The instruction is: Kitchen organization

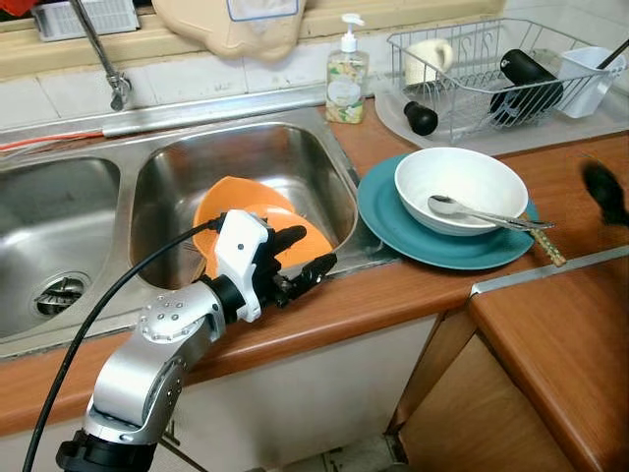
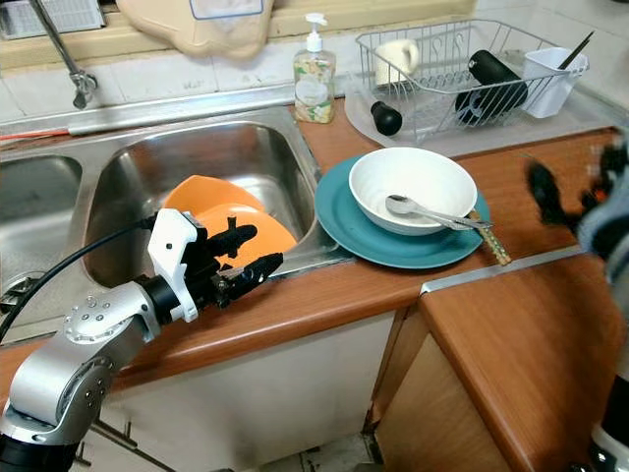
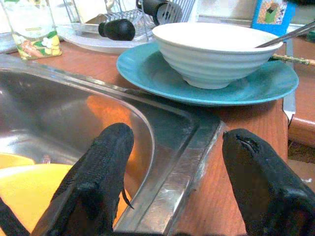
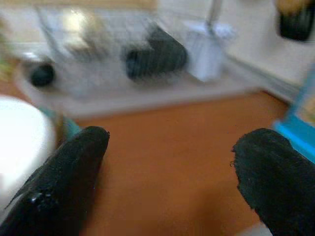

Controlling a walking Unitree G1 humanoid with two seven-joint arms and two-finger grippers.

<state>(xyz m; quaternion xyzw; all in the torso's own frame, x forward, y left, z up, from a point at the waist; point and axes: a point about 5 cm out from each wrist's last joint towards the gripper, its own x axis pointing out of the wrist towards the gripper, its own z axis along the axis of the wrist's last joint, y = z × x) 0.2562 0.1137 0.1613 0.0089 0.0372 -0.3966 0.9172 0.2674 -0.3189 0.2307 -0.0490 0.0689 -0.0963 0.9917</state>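
left gripper (image 1: 307, 258): fingers spread, empty, over sink (image 1: 324, 147) front rim by orange plates (image 1: 236, 211)
right gripper (image 2: 565, 202): blurred, fingers apart, over counter
bowl (image 1: 462, 187): on blue plate (image 1: 388, 211), spoon (image 1: 472, 211) inside
step: likely reaching for dishes
next: pick target, close in

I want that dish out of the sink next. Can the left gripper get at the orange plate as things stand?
Probably yes. The left gripper is open over the sink's front rim, and the orange plate leans in the basin just beyond it with nothing between them. The rim sits close under the fingers, so it may need to come in from above.
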